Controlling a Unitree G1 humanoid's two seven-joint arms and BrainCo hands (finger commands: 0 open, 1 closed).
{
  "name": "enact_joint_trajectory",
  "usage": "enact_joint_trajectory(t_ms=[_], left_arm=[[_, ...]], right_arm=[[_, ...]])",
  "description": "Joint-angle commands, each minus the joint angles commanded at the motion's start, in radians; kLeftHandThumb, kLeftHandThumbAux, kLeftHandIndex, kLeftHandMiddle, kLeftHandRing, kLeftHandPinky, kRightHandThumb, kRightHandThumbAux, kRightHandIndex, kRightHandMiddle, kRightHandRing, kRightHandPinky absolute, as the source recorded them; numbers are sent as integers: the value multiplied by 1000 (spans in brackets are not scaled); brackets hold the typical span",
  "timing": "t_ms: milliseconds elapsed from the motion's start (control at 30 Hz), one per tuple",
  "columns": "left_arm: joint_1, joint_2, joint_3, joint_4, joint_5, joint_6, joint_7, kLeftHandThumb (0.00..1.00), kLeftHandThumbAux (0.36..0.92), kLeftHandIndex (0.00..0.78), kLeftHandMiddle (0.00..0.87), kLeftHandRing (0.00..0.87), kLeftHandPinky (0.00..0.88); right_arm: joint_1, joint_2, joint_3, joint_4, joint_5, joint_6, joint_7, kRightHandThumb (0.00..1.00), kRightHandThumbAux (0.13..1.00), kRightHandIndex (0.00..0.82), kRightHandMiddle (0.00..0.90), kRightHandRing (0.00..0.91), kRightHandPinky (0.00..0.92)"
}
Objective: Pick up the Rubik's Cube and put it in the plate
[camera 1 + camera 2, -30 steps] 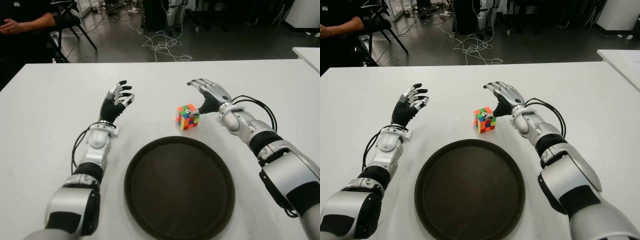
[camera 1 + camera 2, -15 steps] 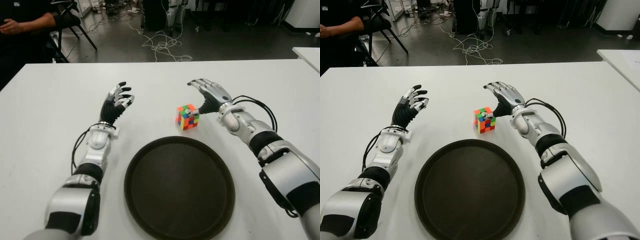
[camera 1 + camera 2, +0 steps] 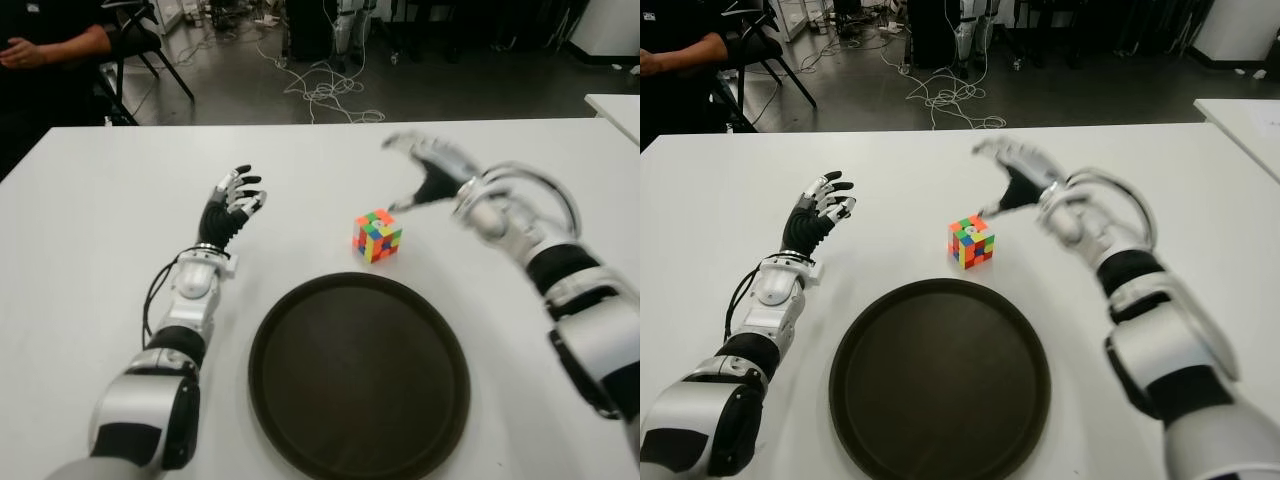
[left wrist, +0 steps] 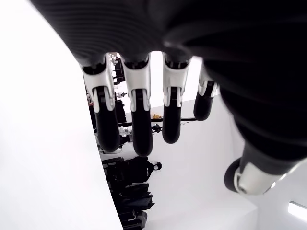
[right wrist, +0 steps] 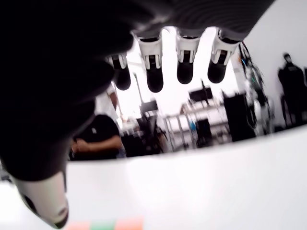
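Eye views: right hand point(image 3: 430, 175) lifted up and back off cube point(image 3: 377, 235), fingers spread, holding nothing; earlier its thumb touched cube. Cube sat on table point(image 3: 90, 230), just beyond plate point(image 3: 270, 370), not grasped. Grasp judged abandoned or being reset.

Left wrist view: left hand point(image 4: 144, 120) idle left of cube, fingers apart.

Right wrist view: right fingers point(image 5: 186, 62) extended, cube top below.

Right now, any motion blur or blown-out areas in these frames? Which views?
Both eye views: right hand and forearm motion-blurred; Rubik's Cube, plate and left hand sharp. Left wrist view: table blown out white. Right wrist view: palm dark, backlit; the cube's top edge blurred.
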Motion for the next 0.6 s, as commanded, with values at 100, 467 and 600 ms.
enact_joint_trajectory(t_ms=[100,467,600], left_arm=[[-1,0,2,1,-2,4,-5,116,639,159,246,281,326],[-2,2,2,-3,-1,12,-7,104,645,161,250,282,328],[-2,5,-4,-1,9,8,6,99,642,162,251,282,329]], right_arm=[[8,-20,-14,-29,6,6,8,0,707,0,0,0,0],[62,-68,-68,-197,33,62,65,0,676,0,0,0,0],[81,-76,-86,-246,33,94,68,0,674,0,0,0,0]])
